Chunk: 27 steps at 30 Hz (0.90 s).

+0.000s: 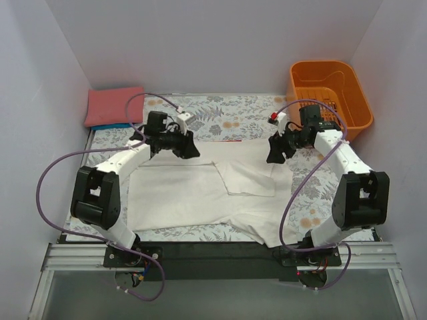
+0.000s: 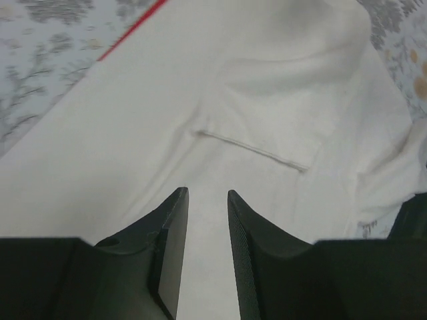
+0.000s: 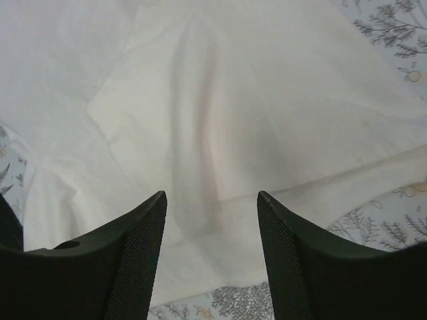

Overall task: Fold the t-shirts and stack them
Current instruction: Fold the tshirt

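Observation:
A white t-shirt (image 1: 200,193) lies spread on the floral cover with its plain side up. A sleeve flap (image 1: 248,177) is folded over its middle, and a thin red edge (image 1: 230,141) peeks out at its far hem. My left gripper (image 1: 183,148) hovers over the shirt's far left part, jaws slightly open (image 2: 205,192) with only cloth (image 2: 133,133) below them. The right gripper (image 1: 275,155) stands over the far right part, jaws wide open (image 3: 212,195) above the white cloth (image 3: 233,100). At the back left, a folded salmon-red t-shirt (image 1: 115,105) rests on a blue one (image 1: 110,125).
An orange basket (image 1: 320,65) stands at the back right corner. The floral table cover (image 1: 240,117) shows bare between the shirt and the back wall. White walls close in the table on three sides. Purple cables loop beside both arms.

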Motion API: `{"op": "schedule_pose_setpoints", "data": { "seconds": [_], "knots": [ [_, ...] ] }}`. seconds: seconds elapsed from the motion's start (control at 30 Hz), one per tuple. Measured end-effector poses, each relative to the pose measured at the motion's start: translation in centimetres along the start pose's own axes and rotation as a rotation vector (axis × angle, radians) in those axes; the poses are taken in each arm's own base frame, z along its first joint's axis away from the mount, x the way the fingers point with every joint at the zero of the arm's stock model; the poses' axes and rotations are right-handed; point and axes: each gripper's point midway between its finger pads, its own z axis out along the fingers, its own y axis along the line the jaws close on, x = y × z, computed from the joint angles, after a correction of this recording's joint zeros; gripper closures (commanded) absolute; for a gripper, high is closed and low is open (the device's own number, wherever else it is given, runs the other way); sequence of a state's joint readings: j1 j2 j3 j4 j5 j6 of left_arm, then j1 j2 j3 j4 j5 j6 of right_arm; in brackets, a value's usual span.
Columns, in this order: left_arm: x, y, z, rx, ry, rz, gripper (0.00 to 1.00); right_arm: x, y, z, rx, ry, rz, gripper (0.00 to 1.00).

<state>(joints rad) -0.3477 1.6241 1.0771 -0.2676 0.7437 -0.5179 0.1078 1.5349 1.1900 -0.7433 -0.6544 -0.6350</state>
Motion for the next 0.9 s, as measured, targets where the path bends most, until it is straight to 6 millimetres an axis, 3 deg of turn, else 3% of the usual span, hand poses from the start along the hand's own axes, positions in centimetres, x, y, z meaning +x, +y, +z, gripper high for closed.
{"op": "schedule_pose_setpoints", "data": {
  "seconds": [0.13,0.27,0.37,0.47,0.63,0.73,0.9],
  "knots": [
    [-2.1,6.2,-4.4,-0.197,-0.051,-0.079,0.75,-1.8,-2.9,1.6,0.055,0.004,0.007,0.43],
    [-1.1,11.1,-7.3,-0.351,-0.003,-0.181,0.79,-1.3,-5.3,4.7,0.1,0.074,0.032,0.45],
    [1.1,14.7,-8.2,-0.428,0.069,-0.278,0.78,-0.8,-7.3,6.8,0.141,0.129,0.033,0.46],
    [4.9,17.5,-9.1,-0.503,0.156,-0.381,0.78,-0.2,-8.8,8.2,0.182,0.178,0.023,0.47],
    [10.5,20.4,-10.8,-0.606,0.297,-0.494,0.78,0.9,-11.9,9.2,0.27,0.248,0.018,0.48],
    [10.4,21.7,-10.9,-0.631,0.32,-0.492,0.78,1.5,-13.7,9.8,0.317,0.29,0.015,0.49],
    [8.2,25.2,-9.9,-0.646,0.321,-0.471,0.79,-0.3,-17.0,10.2,0.396,0.287,-0.011,0.49]
  ]
}}
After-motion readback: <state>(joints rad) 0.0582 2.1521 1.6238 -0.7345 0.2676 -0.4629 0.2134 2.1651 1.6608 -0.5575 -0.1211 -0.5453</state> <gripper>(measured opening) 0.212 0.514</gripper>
